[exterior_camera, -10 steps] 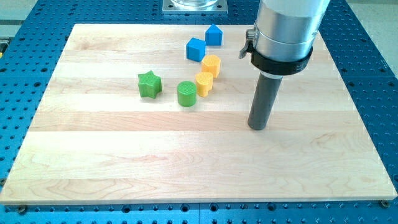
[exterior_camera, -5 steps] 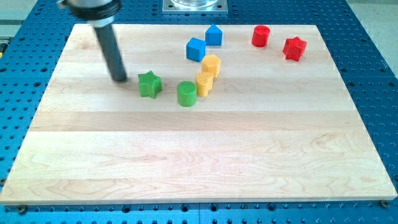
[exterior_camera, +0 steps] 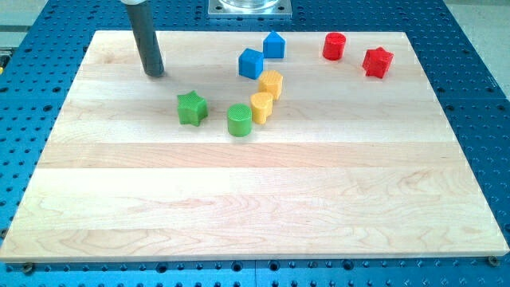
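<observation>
eight blocks lie about; my tip (exterior_camera: 154, 74) rests up-left of the green star (exterior_camera: 191, 108), touching nothing. no writing shows, no claw.

Green star (exterior_camera: 191, 108), yellow blocks (exterior_camera: 266, 94), blue cube (exterior_camera: 251, 63), red cylinder (exterior_camera: 334, 46).

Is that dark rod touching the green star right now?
No, my tip stands apart from the green star, up and to the view's left of it.

You're looking at a lab bench: a wooden board (exterior_camera: 255, 199) on a blue perforated metal table (exterior_camera: 478, 88).
</observation>
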`<action>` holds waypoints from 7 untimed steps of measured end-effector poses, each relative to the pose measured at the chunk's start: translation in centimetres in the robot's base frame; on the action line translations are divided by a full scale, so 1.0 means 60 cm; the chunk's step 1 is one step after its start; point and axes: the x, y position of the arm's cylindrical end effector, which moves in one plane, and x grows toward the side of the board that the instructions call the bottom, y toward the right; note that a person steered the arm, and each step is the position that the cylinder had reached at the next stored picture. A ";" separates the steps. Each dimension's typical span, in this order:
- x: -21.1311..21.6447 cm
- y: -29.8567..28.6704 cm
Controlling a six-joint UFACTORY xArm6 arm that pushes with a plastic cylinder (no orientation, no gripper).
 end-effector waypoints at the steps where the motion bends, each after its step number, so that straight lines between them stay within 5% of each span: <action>1: 0.006 0.001; 4: 0.051 0.221; 7: 0.076 0.325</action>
